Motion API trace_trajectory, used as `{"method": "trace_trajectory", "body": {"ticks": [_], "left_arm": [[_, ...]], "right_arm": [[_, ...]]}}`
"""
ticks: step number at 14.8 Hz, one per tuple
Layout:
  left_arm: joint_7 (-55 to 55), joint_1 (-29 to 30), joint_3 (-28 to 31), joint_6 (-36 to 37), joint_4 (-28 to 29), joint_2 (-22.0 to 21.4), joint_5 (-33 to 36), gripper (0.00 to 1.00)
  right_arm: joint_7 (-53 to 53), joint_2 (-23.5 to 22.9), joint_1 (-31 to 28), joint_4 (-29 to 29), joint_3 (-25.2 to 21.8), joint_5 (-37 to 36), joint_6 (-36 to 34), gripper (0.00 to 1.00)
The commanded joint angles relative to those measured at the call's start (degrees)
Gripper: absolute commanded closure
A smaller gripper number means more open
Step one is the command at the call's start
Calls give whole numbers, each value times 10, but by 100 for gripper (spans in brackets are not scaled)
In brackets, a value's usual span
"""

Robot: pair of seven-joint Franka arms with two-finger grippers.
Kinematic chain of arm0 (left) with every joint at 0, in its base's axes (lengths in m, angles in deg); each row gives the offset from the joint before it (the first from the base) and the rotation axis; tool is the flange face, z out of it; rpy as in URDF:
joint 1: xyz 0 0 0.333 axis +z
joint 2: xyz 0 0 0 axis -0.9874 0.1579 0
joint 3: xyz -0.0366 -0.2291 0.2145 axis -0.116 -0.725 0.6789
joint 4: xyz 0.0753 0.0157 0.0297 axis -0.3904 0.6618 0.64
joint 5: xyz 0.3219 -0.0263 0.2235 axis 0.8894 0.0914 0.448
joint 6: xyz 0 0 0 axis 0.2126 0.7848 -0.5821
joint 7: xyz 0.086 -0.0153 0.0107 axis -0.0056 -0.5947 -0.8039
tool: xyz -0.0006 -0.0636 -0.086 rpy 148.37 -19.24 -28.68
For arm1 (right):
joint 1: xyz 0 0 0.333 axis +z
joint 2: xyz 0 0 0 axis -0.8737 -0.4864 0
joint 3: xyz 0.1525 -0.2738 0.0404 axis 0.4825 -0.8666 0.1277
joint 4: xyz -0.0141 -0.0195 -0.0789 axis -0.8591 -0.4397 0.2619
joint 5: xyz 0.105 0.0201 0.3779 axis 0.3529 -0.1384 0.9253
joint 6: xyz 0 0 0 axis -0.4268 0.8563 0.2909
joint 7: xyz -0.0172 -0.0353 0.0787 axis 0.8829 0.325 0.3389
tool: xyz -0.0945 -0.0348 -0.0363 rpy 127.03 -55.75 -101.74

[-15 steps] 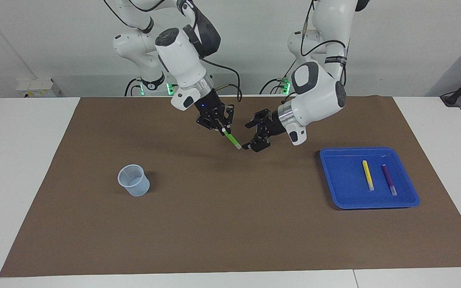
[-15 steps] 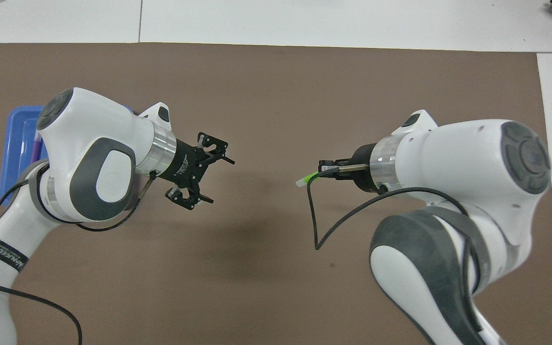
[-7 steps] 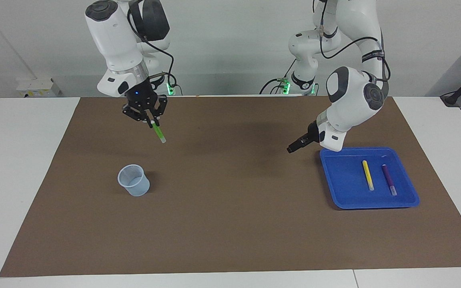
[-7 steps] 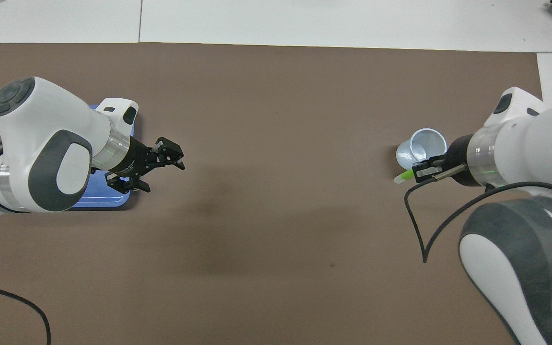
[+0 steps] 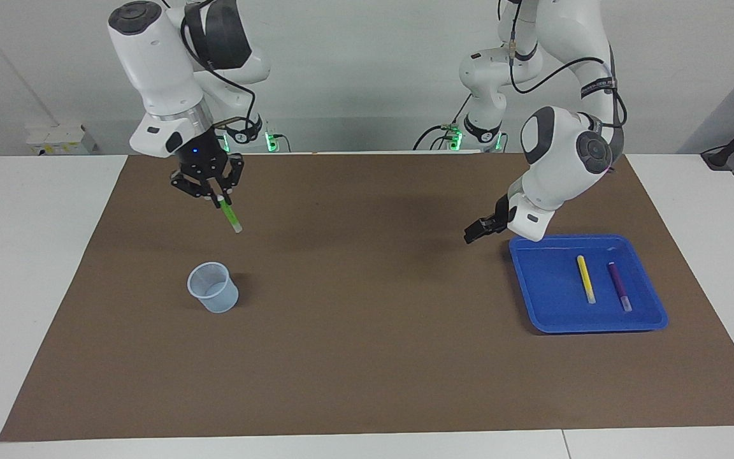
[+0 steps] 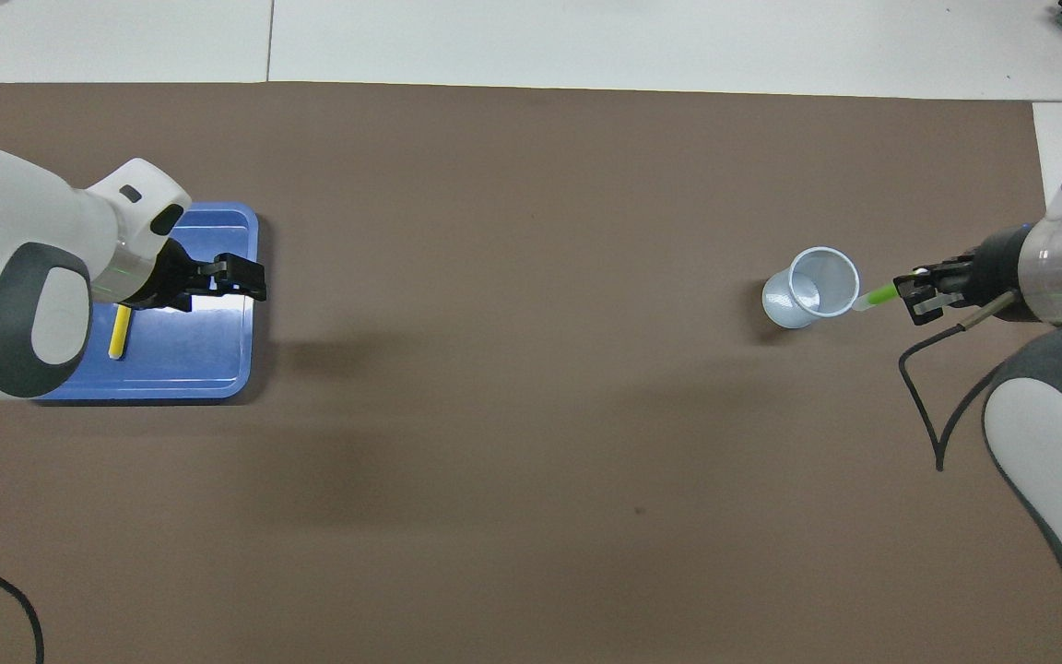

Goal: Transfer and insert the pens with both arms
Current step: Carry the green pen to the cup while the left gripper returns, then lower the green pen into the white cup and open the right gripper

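green pen (image 5: 230,213) clamped in right pincer (image 5: 209,189), above the mat (image 5: 367,357)

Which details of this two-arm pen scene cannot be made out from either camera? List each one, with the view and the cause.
- Purple pen: hidden in the overhead view by the left arm above the blue tray.
- Yellow pen: partly covered by that arm overhead; whole in the facing view.
- Left gripper: facing view shows it end-on, so finger opening is unclear.
- Green pen, held by the right gripper: overhead, its upper end is hidden in the fingers.
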Motion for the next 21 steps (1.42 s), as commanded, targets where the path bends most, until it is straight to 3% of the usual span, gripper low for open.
{"method": "trace_trajectory", "body": {"ticks": [1,4,7,13,21], "left_arm": [[67,18,-4,-45,14,-6,61,0],[88,39,-4,-80,12,1,112,0],[89,49,-4,-73,-26,38,186,0],[91,58,12,-75,-79,108,190,1],[91,57,15,-93,-103,147,228,2]], "right_arm": [[6,-14,-2,-3,7,-13,35,100],[6,-33,-5,-3,8,-11,66,100],[1,-51,-8,-3,8,-5,90,100],[-37,-66,-18,-18,8,-2,93,100],[-61,-75,-20,-49,8,-2,109,100]]}}
